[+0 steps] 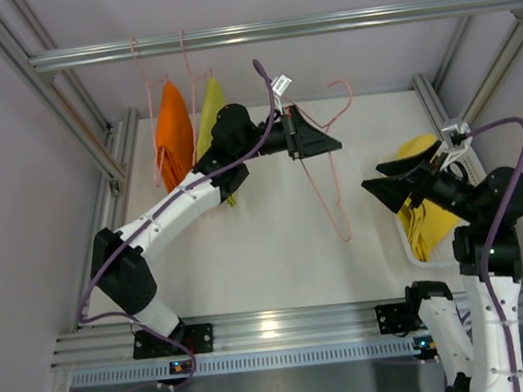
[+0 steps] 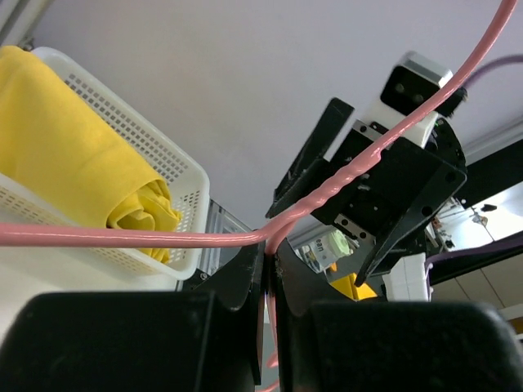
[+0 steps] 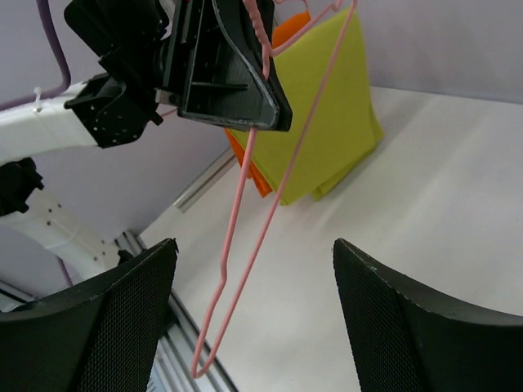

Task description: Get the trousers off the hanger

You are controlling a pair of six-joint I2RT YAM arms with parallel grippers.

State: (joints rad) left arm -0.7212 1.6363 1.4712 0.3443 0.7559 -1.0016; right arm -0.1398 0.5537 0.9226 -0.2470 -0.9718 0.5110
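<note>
Though partly blocked by right arm (image 1: 489, 230) from above, can make out yellow trousers (image 1: 427, 226) rolled in white basket (image 2: 176, 175) at right of table (image 1: 267, 251); cannot see lower end of yellow-green trousers (image 1: 209, 108) behind left arm (image 1: 179, 204); hangs beside orange trousers (image 1: 174, 135) under back rail (image 1: 319, 24), attachment too thin to trace; left gripper (image 2: 268, 257) clenched on wire of bare pink hanger (image 2: 122, 236), held up over mid-table; right gripper (image 3: 253, 249) spread wide, gripping nothing, raised near basket, apart from hanger.
</note>
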